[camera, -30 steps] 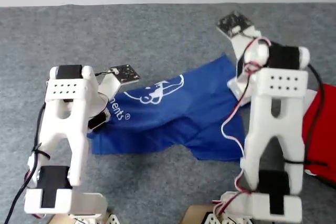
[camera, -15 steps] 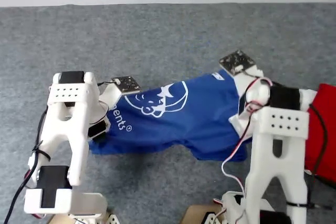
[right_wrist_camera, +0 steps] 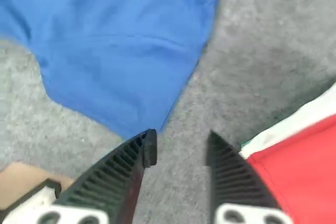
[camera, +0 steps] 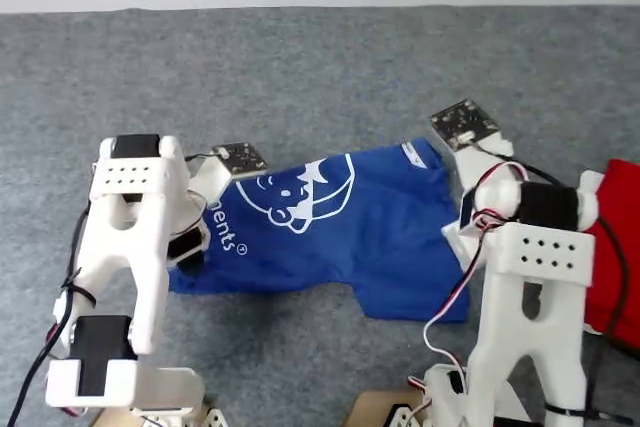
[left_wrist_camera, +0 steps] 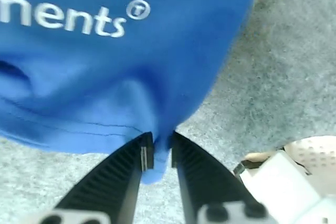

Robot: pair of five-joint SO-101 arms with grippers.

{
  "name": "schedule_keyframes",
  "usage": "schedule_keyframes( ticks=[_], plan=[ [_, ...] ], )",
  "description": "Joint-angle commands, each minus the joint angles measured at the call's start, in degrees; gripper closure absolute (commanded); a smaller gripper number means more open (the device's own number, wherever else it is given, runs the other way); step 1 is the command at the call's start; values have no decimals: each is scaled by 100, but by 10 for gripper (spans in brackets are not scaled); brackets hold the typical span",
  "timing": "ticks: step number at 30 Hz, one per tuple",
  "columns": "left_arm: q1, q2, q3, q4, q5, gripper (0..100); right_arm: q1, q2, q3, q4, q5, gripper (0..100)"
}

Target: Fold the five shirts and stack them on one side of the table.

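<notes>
left hand (left_wrist_camera: 157, 153) pinched an edge of the blue shirt (left_wrist_camera: 105, 72), near its white lettering (left_wrist_camera: 79, 19). right hand (right_wrist_camera: 180, 150) stood spread over the grey tabletop (right_wrist_camera: 273, 51), between that shirt and a red shirt (right_wrist_camera: 299, 177).

Items you cannot fully see:

1. Blue shirt (camera: 340, 237): in the high view the left arm (camera: 130, 237) covers its left edge, and the right arm (camera: 530, 287) covers its right hem.
2. Red shirt (camera: 612, 247): cut by the high view's right edge and partly behind the right arm (you cannot tell its full outline).
3. White lettering (left_wrist_camera: 68, 17): cut mid-word by the left wrist view's edge.
4. Pinched fold: the left gripper (left_wrist_camera: 157, 153) hides the cloth between its fingers, so you cannot count the layers.
5. Tan piece (right_wrist_camera: 21, 179): cut by the right wrist view's edge, with too little visible to name.
6. White strip (right_wrist_camera: 294, 119): it touches the red cloth, but you cannot tell which garment it belongs to.
</notes>
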Motion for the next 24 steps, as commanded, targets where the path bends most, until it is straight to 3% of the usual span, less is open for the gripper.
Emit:
schedule_keyframes(
  ticks=[1, 4, 9, 13, 16, 20, 24],
  plan=[
    [-44, -264, -382, 167, 114, 907, 48, -207, -536, -101, -88, 802],
    [-53, -264, -629, 167, 114, 906, 31, -189, -686, -321, -105, 803],
    [-53, -255, -1235, 158, 343, 961, 13, 110, -545, -1631, -114, 816],
    [-105, -255, -1490, 158, 431, 994, -251, 1007, -677, -2343, -114, 930],
    [-132, -229, -1455, 167, 598, 994, -479, 1727, -1037, -2440, -114, 986],
    [-176, -246, -1253, 167, 589, 991, -576, 2413, -1609, -2413, -123, 987],
    [-519, -193, -1244, 18, 589, 909, -646, 2993, -2110, -2519, -123, 987]
  ],
)
